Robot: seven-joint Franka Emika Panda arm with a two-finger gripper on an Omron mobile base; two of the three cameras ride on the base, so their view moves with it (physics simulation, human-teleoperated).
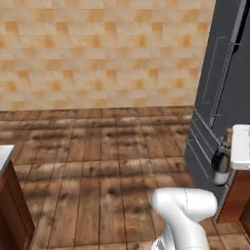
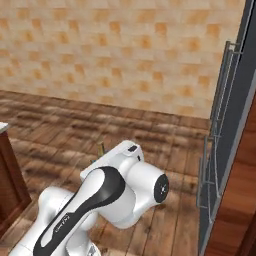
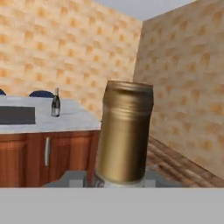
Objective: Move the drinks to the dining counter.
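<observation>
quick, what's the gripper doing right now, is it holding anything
Gripper: jaws shut on a dark bottle with a gold foil top, carried upright.

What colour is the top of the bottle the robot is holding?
Shiny gold, on the held bottle, clearest in the hand view.
</observation>
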